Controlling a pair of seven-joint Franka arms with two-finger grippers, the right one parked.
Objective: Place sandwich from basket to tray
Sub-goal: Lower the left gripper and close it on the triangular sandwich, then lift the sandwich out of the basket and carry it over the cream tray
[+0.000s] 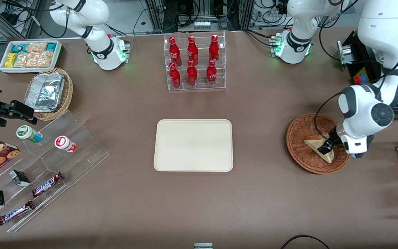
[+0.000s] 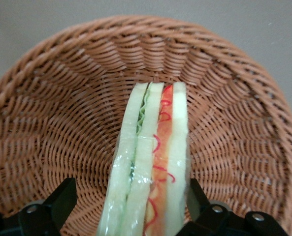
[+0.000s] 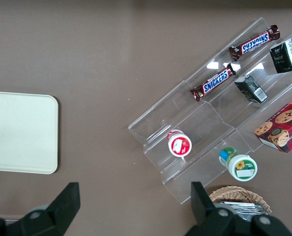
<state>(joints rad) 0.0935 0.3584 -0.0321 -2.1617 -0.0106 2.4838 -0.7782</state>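
The sandwich [image 1: 313, 141], a pale bread wedge, lies in the reddish-brown wicker basket [image 1: 295, 138] toward the working arm's end of the table. My left gripper [image 1: 327, 148] is above the basket and open, over the sandwich. In the left wrist view the sandwich [image 2: 153, 162] shows its green and red filling edge and lies below the two black fingers [image 2: 64, 196]. Neither finger is against the bread yet. The woven basket wall [image 2: 62, 123] surrounds the sandwich. The cream tray [image 1: 193, 145] lies flat at mid-table, also seen as the tray [image 3: 17, 132] in the right wrist view.
A clear rack of red bottles [image 1: 193, 62] stands farther from the front camera than the tray. A clear stepped shelf with snacks [image 1: 43, 162], a lighter wicker basket with foil trays [image 1: 48, 93] and a white bin [image 1: 29, 55] lie toward the parked arm's end.
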